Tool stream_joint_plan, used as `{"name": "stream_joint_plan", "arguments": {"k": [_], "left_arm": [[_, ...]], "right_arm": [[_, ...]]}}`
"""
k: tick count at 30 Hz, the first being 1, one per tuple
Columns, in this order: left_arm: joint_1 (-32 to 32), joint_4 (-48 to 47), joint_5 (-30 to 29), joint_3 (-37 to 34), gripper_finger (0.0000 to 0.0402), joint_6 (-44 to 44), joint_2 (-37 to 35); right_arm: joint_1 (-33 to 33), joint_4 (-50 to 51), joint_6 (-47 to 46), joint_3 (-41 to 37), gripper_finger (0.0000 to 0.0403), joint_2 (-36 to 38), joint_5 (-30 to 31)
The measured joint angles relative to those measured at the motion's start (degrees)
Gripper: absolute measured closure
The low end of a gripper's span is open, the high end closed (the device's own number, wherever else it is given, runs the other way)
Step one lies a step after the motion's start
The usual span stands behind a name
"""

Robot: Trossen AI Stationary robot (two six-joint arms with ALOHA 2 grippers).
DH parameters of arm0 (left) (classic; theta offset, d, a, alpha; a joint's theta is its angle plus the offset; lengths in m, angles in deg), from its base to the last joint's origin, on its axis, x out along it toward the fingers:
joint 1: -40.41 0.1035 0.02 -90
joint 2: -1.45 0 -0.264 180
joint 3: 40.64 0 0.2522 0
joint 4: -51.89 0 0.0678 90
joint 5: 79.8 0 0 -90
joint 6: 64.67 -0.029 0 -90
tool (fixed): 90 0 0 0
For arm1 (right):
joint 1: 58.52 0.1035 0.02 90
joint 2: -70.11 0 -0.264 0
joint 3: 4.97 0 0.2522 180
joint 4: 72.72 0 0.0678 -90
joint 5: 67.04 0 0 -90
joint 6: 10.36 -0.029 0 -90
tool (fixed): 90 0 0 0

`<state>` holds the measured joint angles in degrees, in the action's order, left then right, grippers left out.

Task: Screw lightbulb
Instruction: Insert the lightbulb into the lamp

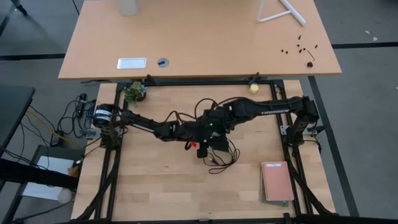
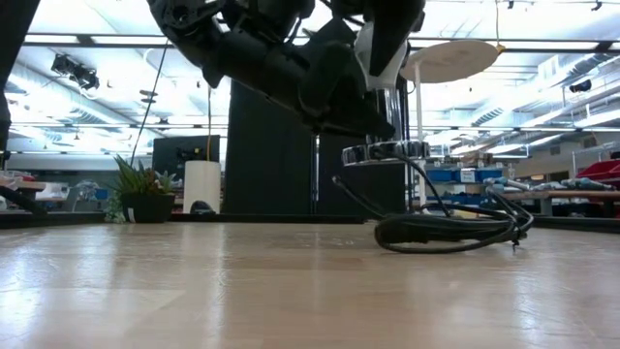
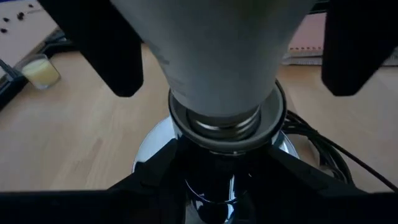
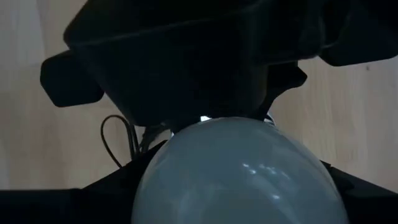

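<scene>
Gripping lightbulb (image 3: 217, 56) between right fingers, base in socket (image 3: 186, 155); left fingers holding the socket.

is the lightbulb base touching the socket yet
Touching. The left wrist view shows the lightbulb with its screw base sunk inside the socket collar, no gap visible.

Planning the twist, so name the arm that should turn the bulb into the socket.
Right. The right gripper clasps the lightbulb, its base seated in the socket, while the left gripper holds that socket, so it is better for steadying.
</scene>
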<state>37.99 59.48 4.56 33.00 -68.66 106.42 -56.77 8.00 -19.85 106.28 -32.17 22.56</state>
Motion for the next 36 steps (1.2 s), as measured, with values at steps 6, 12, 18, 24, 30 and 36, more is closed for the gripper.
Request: {"name": "stream_joint_plan", "arguments": {"k": [6,12,18,24,30,36], "left_arm": [[1.1,-1.1,1.0,0.0,0.0218,1.3,0.0],[1.0,-2.1,2.5,-0.2,0.0218,1.7,0.4],[1.1,-2.5,2.9,-0.3,0.0218,2.4,0.5],[1.3,-1.3,2.8,-0.3,0.0218,2.3,0.4],[1.4,-1.2,2.7,-0.3,0.0218,1.9,0.2],[1.3,-1.5,2.3,-0.3,0.0218,1.6,0.2]], "right_arm": [[-0.8,-1.0,2.1,-0.3,0.0132,0.0,0.2],[-0.5,-1.8,3.2,-0.1,0.0118,-2.0,0.8],[-0.4,-1.0,4.7,0.3,0.0096,-2.8,0.9],[-0.4,-1.2,5.2,1.0,0.0094,-2.7,0.9],[-0.4,-2.1,5.6,1.0,0.0092,-2.6,0.9],[0.3,-1.8,9.4,1.0,0.0091,-2.6,0.9]]}}
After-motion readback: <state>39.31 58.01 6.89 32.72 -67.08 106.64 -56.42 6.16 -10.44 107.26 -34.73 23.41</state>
